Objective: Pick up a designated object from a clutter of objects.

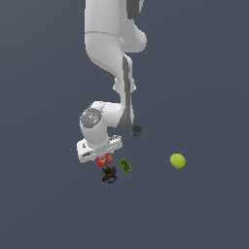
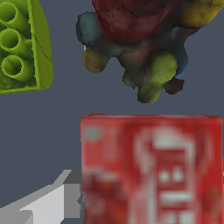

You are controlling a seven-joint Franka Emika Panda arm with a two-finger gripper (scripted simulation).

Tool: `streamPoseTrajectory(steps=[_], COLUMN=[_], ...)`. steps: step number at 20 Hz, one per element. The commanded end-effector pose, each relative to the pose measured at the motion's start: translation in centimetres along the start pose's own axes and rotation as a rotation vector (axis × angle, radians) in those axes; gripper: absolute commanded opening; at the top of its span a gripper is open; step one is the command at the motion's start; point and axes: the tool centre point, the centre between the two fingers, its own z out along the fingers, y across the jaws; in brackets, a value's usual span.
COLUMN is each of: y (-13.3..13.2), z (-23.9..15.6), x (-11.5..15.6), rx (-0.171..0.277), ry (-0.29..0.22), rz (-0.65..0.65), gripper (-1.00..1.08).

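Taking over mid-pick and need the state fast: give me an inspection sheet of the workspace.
Surface: plain dark grey floor, no edges or markings seen.
Job's thing: red box with white lettering, directly under the tool; fills much of the wrist view.
Clutter: green block beside the box on the exterior view's right; dark multicoloured lump just below the box in the exterior view; dark round piece by the arm; yellow-green ball apart, further to the exterior view's right.
Tool: tool low over the box; one finger beside it; open or shut cannot be told.
Cables: nothing seen.
Surroundings: nothing seen.
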Motion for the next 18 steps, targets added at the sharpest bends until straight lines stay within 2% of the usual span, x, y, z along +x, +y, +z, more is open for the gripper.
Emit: streamPoseTrajectory(steps=[1,9,18], y=[-0.3,-2.6,-7.0], z=[-0.6,-4.8,-13.1], x=[0.1,0.4,1.1], rx=[0.000,0.000,-0.001], ry=[0.001,0.001,0.000], rz=[0.000,0.000,0.000], gripper=[-1.00,-1.00,-1.00])
